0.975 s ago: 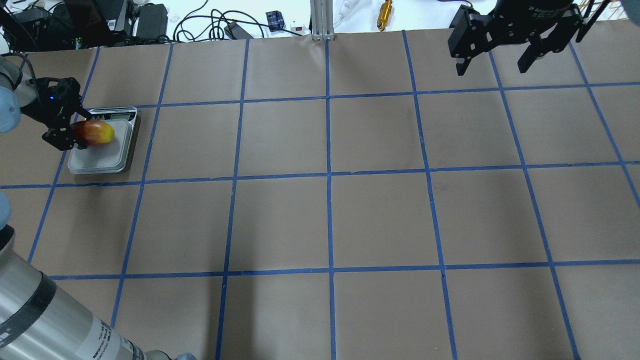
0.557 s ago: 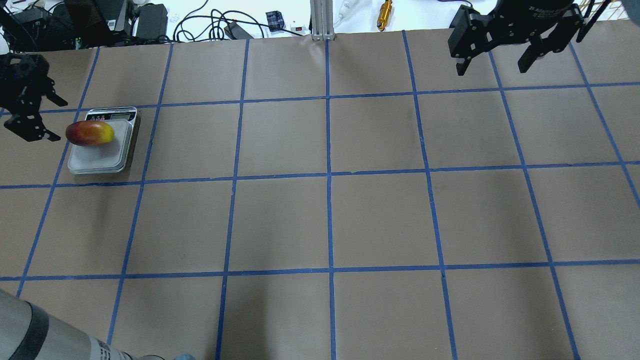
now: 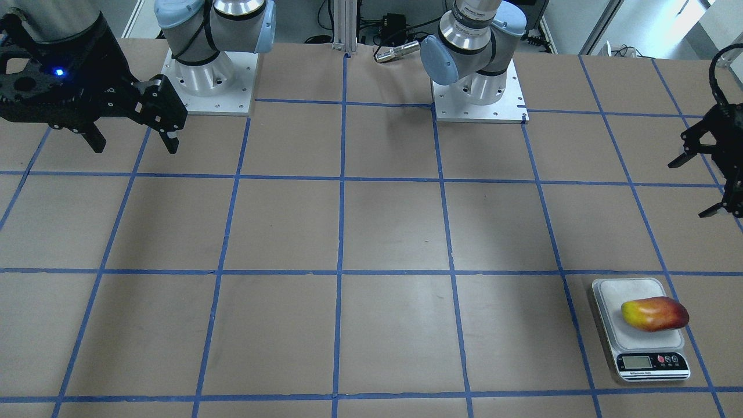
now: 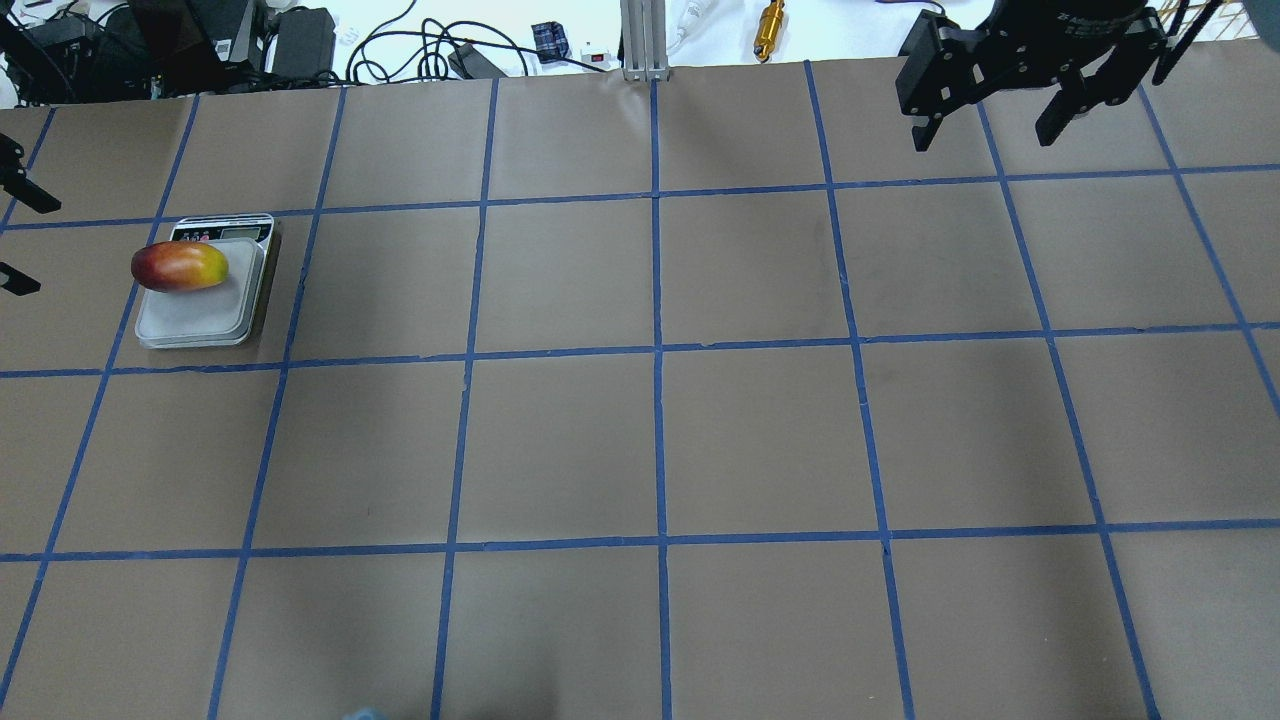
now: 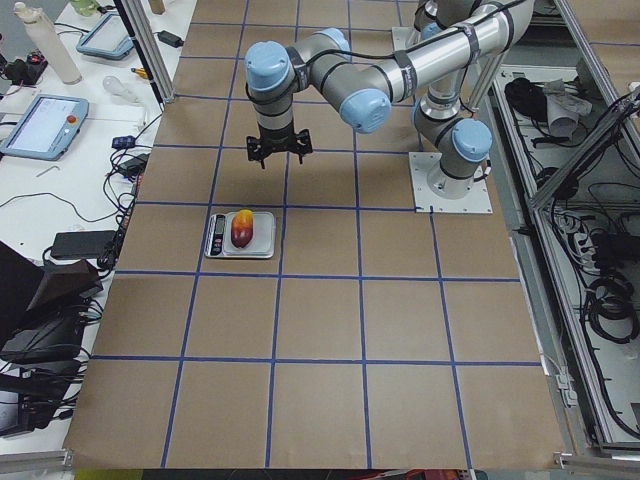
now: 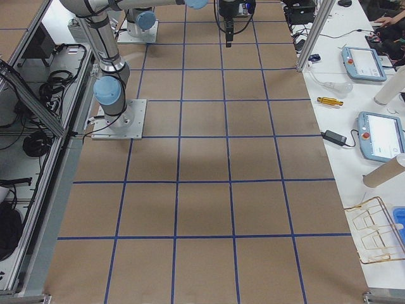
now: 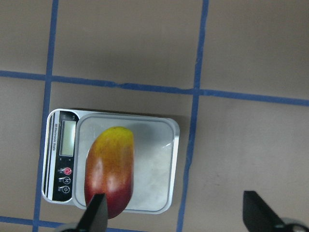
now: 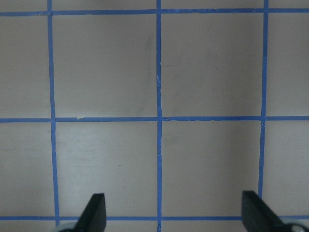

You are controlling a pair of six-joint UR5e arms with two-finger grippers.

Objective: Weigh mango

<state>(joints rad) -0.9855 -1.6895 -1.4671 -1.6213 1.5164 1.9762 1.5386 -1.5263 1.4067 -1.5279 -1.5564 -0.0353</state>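
1. Closest to me is the table (image 3: pixel 371 232), covered in matte brown paper and divided into big squares by blue tape.
2. Near its front edge stands a small scale (image 3: pixel 653 363) with a pale, square platform with rounded corners and a dark display strip (the number is too small for me to read).
3. The mango (image 3: pixel 655 313) lies on that platform, close to the display. It is smooth and glossy. Its yellow end points to the table's middle and its red end reaches the platform's outer rim.
4. A little further back the left gripper (image 3: pixel 686 190) hangs at the side of the table, apart from the scale. Its black fingers are spread wide and hold nothing.
5. Across the table, the right gripper (image 3: pixel 136 148) hovers over bare paper, its fingers also wide apart and empty.
6. Behind them, two grey arms with light blue joint caps stand on square metal base plates (image 3: pixel 511 113), with an aluminium post (image 3: pixel 347 23) between them.
7. One second ago the left gripper had its fingers around the red end of the mango. Then it drew away up and sideways, and now it is almost out of the overhead view. The mango has not moved on the scale, and the right gripper has kept its place.
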